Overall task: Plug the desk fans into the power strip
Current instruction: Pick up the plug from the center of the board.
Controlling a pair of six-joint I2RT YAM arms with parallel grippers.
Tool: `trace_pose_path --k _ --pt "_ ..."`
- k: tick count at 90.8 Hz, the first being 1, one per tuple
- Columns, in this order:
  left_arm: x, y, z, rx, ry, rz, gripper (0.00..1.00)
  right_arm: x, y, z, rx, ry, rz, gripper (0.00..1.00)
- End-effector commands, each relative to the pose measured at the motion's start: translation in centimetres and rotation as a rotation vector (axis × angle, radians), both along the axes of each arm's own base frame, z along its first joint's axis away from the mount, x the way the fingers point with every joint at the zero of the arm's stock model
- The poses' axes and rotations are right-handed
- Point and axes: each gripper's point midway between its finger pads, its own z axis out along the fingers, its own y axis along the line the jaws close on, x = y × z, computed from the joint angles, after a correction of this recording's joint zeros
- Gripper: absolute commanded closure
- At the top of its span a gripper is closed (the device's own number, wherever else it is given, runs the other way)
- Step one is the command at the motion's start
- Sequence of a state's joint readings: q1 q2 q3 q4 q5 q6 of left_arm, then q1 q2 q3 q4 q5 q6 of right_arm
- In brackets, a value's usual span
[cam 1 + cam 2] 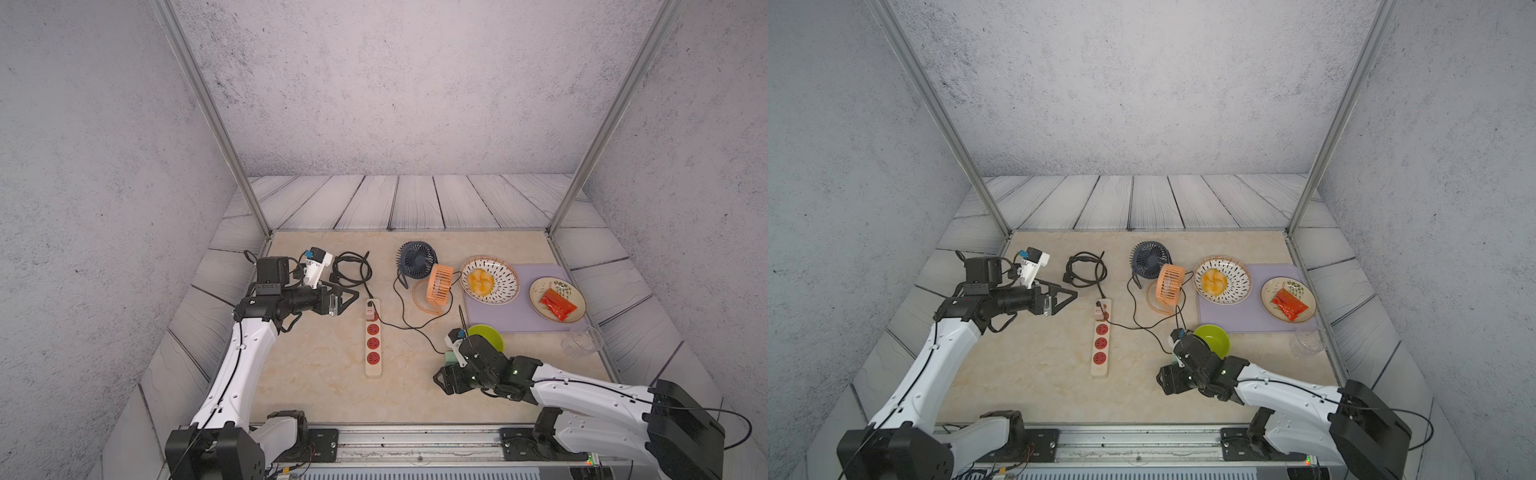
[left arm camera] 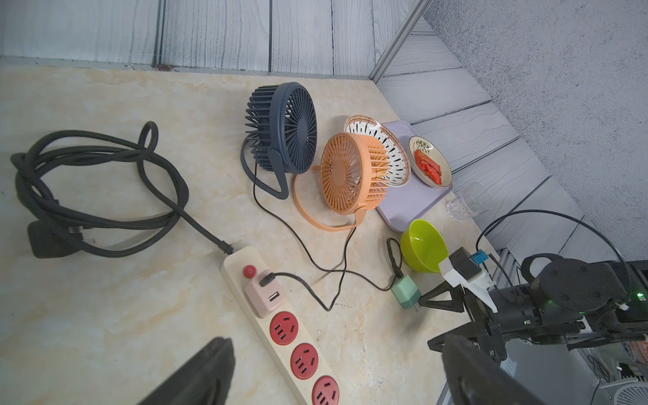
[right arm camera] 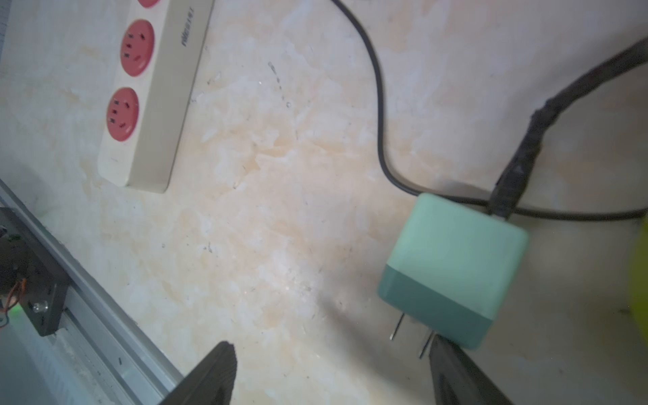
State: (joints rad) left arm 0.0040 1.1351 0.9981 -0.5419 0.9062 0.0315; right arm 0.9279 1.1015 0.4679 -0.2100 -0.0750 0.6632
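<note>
the power strip lies mid desk between both arms, a pink adapter in its end socket. left jaws gape empty; right jaws, spread apart, hover at the mint-green plug, not gripping it.

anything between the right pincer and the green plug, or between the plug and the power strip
Nothing visible. The open right pincer sits right by the green plug, which lies loose. Only bare tabletop and a thin black cable lying flat separate the plug from the power strip, where three red sockets are free.
</note>
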Motion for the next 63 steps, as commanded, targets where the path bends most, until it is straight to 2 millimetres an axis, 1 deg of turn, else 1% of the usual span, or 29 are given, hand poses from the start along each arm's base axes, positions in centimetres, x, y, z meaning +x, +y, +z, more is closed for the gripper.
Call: trace_pose_path --k 1,10,14,21,27,30,38,45,57,63 --pt "-0.4 -0.1 0.4 -0.020 -0.015 -0.009 0.01 0.8 -1.8 0.6 -0.077 -0.039 -0.076 0.18" --pt "-0.3 0.1 0.2 -0.013 -0.002 0.000 0.01 1.5 -3.8 0.7 -0.123 -0.081 -0.168 0.19" --pt "-0.3 0.0 0.3 -0.020 -0.009 -0.004 0.02 1.6 -4.2 0.5 -0.122 -0.083 -0.198 0.19" --pt "-0.3 -0.1 0.4 -0.032 -0.014 -0.011 0.02 1.9 -4.0 0.0 -0.110 -0.091 -0.209 0.19" --pt "-0.3 0.0 0.4 -0.023 -0.005 -0.002 0.02 2.2 -4.1 -0.4 -0.142 -0.082 -0.225 0.19" --pt "-0.2 0.1 0.3 -0.019 -0.001 0.004 0.02 2.4 -3.8 -0.4 -0.150 -0.072 -0.233 0.19" --pt "-0.3 0.1 0.5 -0.023 -0.011 0.003 0.02 2.6 -3.1 -1.3 -0.176 -0.040 -0.224 0.19" --pt "-0.2 0.2 0.5 -0.016 -0.007 0.011 0.02 3.0 -3.1 -1.7 -0.223 -0.039 -0.224 0.19" --pt "0.3 0.7 0.5 0.004 -0.003 0.056 0.02 3.4 -2.6 -2.1 -0.224 -0.045 -0.221 0.25" --pt "0.8 1.1 0.4 0.006 0.012 0.099 0.02 3.8 -2.8 -2.2 -0.239 -0.059 -0.232 0.28"
